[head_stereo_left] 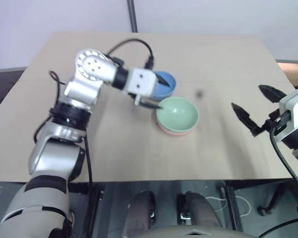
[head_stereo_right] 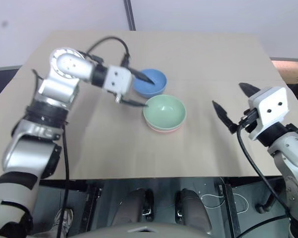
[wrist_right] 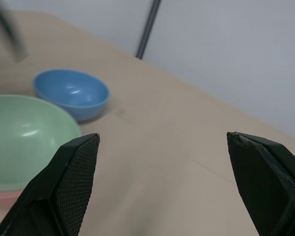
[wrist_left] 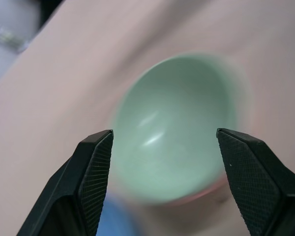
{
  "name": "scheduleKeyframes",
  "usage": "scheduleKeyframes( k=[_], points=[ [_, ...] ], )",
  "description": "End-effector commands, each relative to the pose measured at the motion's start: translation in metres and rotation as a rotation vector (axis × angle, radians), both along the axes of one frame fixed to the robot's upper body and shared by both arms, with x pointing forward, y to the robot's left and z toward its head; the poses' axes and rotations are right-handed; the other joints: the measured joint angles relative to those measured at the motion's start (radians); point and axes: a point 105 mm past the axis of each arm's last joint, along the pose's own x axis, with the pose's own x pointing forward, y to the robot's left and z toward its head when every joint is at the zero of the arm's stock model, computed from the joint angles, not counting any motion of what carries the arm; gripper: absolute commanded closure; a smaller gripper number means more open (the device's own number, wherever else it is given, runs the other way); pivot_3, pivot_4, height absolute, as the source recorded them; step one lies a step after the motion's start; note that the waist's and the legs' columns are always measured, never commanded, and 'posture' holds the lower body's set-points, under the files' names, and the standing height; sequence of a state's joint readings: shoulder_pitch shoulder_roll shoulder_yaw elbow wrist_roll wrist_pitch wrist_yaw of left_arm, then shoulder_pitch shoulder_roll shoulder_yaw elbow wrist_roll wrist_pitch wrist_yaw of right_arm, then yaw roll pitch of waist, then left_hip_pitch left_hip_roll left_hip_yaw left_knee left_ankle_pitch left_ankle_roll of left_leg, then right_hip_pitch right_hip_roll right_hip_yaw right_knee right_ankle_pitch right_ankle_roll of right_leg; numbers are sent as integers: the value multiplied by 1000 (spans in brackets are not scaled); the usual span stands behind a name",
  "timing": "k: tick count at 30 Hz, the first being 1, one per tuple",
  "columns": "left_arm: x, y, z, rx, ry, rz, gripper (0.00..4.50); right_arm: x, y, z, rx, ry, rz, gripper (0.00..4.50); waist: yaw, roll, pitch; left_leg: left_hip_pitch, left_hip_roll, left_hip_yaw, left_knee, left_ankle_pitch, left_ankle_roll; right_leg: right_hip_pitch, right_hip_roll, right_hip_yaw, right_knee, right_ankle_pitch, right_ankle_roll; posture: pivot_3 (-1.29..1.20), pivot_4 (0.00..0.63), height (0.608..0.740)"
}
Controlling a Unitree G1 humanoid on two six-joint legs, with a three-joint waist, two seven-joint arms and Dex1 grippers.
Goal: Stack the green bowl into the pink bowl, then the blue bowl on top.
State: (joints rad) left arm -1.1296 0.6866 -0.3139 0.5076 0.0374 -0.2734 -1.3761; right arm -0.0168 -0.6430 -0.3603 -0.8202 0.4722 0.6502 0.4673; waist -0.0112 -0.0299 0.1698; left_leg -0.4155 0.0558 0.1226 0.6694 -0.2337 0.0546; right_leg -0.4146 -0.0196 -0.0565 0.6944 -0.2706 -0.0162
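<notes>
Your pink bowl (head_stereo_right: 163, 130) is mostly hidden under the green bowl (head_stereo_right: 164, 111); both the left gripper (head_stereo_right: 143, 90) and the right gripper (head_stereo_right: 237, 103) are spread, empty.

On the worktop (head_stereo_right: 203, 59) the green bowl (head_stereo_right: 164, 111) sits nested in the pink bowl (head_stereo_right: 163, 130), with the blue bowl (head_stereo_right: 150, 82) just behind them to the left, the left tool (head_stereo_right: 141, 90) over the two bowls' meeting rims and the right tool (head_stereo_right: 235, 103) well apart on the right.

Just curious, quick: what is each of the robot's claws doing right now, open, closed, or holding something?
Left gripper: open, holding nothing, just above the green bowl.
Right gripper: open, holding nothing.
</notes>
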Motion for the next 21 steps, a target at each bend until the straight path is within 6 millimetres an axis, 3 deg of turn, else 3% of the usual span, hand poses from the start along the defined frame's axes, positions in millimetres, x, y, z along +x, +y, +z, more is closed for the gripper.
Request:
scheduleKeyframes(
  k=[1,8,12,21],
  points=[
    [23,26,4,67,-117,135,855,-12,16,6,-35,-28,108,0,-1,0,0,0,0,0,0,0,0,0,0,0,0,0,0,0,150,740],
    [36,36,-26,176,-135,173,855,-16,15,6,-18,15,161,0,7,-1,0,-2,0,0,0,0,-1,-1,-1,0,-1,0,0,0,150,740],
    [51,29,-40,203,-166,220,855,-16,16,8,-6,16,157,0,9,-1,1,-2,0,0,0,0,-1,-1,-1,-1,-1,0,0,0,150,740],
    [63,5,-58,250,-207,193,855,-29,24,1,-73,31,183,0,14,-2,1,-3,0,0,0,0,0,-2,-1,0,-1,0,0,0,150,740]
  ],
)
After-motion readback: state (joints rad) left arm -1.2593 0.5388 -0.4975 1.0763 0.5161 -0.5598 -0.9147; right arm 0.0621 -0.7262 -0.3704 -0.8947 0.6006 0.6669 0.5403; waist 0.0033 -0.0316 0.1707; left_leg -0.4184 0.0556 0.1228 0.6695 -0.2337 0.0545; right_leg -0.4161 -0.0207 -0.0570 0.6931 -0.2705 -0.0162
